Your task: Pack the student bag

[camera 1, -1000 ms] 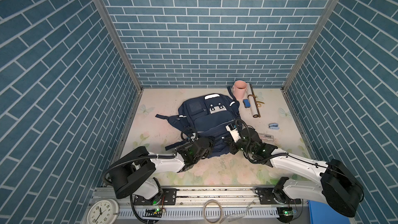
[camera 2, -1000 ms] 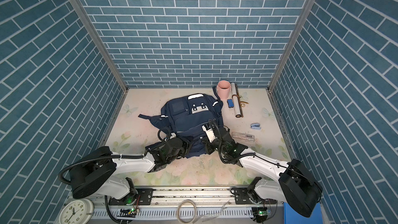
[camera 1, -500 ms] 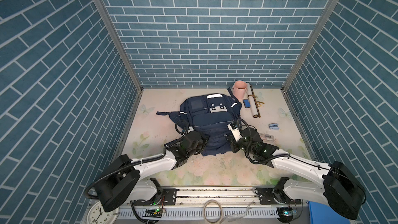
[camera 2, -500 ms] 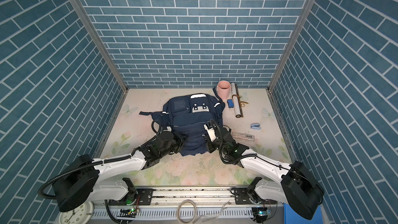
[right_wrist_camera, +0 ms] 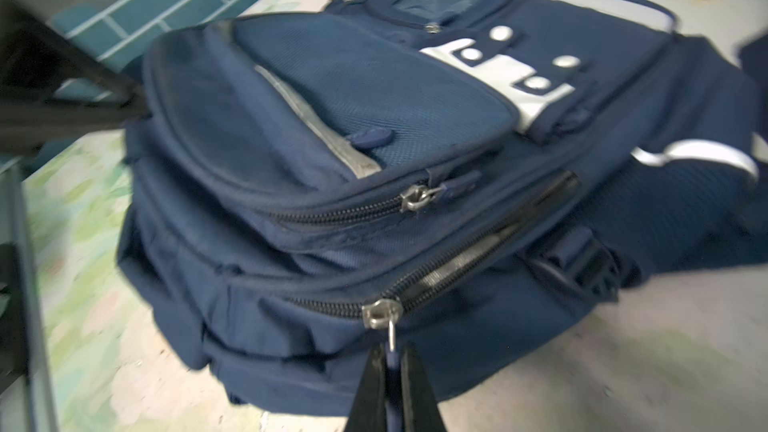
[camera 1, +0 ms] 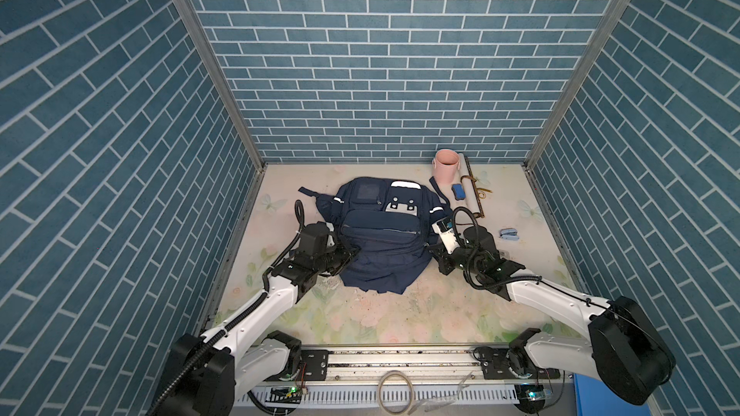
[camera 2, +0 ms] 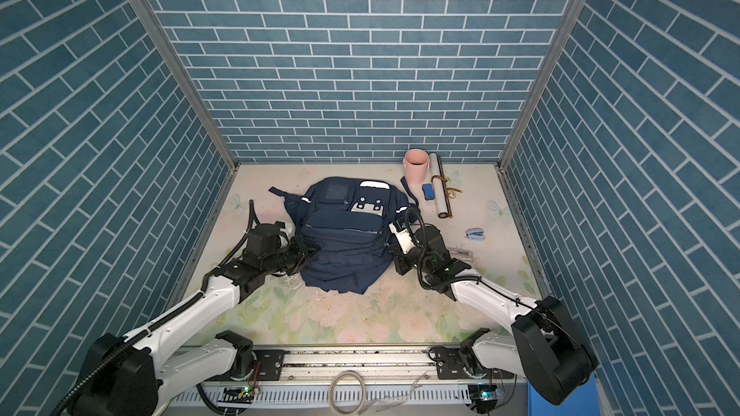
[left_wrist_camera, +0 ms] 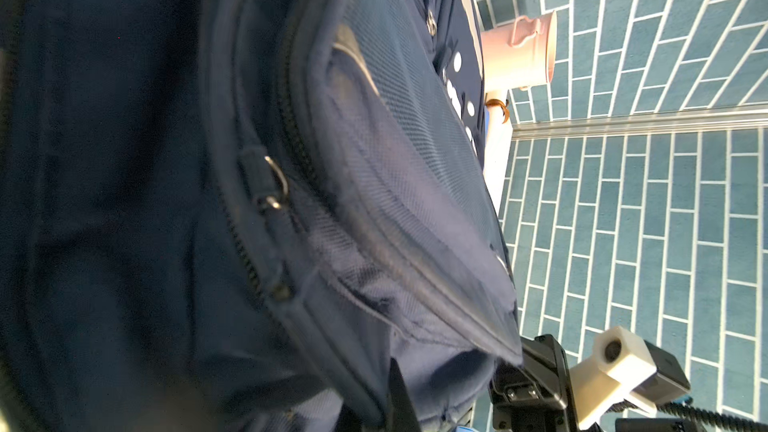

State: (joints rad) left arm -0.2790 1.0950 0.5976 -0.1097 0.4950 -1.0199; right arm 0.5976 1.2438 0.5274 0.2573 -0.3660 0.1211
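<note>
The student bag [camera 1: 382, 234] [camera 2: 344, 234], a navy backpack with white strips, lies front up mid-table in both top views. My left gripper [camera 1: 354, 252] [camera 2: 312, 252] is at the bag's left side. In the left wrist view it [left_wrist_camera: 395, 403] is shut, with bag fabric pressed round its dark finger [left_wrist_camera: 400, 388]. My right gripper [camera 1: 429, 248] [camera 2: 390, 248] is at the bag's right side. In the right wrist view it [right_wrist_camera: 390, 367] is shut on the blue pull tab under the main zipper's metal slider [right_wrist_camera: 380, 314]. A second zipper slider [right_wrist_camera: 415, 198] sits on the front pocket.
Beyond the bag at the back right stand a pink cup [camera 1: 446, 166], a white rolled tube [camera 1: 473, 190], a blue eraser [camera 1: 458, 191] and a rubber band [camera 1: 483, 194]. A small blue stapler [camera 1: 509, 234] lies right of my right arm. Brick walls close three sides.
My left gripper has travelled left and further back along the bag's left side. The bag has straightened. The right gripper stays at the zipper pull.
</note>
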